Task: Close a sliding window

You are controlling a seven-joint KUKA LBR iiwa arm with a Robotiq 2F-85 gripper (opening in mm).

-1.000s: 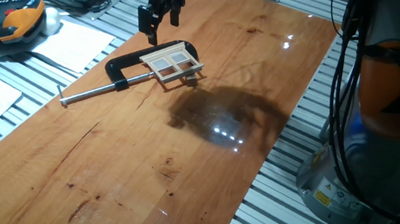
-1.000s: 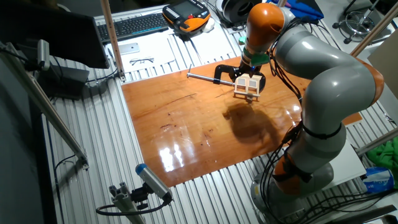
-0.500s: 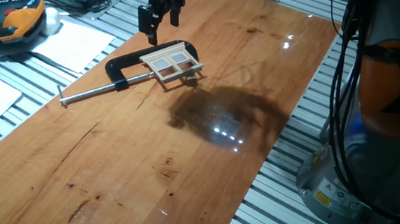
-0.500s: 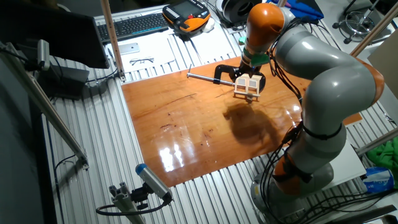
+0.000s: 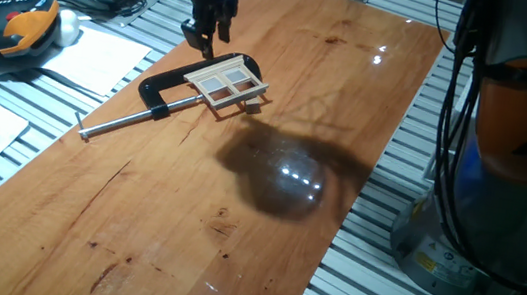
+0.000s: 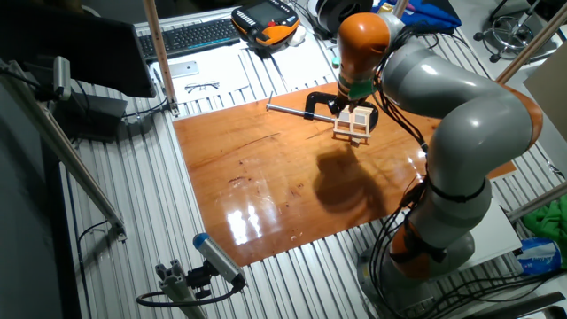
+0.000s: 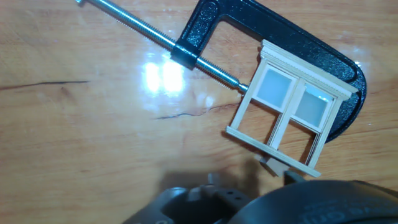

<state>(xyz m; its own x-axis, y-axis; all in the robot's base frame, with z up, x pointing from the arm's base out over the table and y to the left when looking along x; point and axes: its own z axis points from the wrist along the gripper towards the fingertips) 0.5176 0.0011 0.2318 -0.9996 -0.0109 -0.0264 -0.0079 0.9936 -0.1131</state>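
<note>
The bench (image 5: 267, 198) was a broad sheet of glossy reddish wood, bare but for one cluster near its far edge. The arm (image 6: 461, 115) reached over it from the side, casting a dark blot of shadow on the middle of the board. The clamp (image 5: 165, 90), a black C-shape with a long steel screw rod, lay flat on the bench and pinned the window (image 5: 227, 81) between its jaw and the rod's tip, so the pale wooden frame stood held in place, tilted back a little. In the hand view the window (image 7: 292, 109) showed two frosted panes in one half and two open gaps in the other, which suggested the sash had yet to be slid across. The tool (image 5: 203, 37) hung just beside the frame's far corner, above the clamp and apart from the wood; its fingers were about half open and closing, with a clear gap still between them. To do this step well, the tool would probably need to come down beside the sash bar, not onto the outer frame, and push along the track in a straight line; a push across the track might jam the sash or twist the frame out of the clamp, so light, steady pressure seemed wise.
</note>
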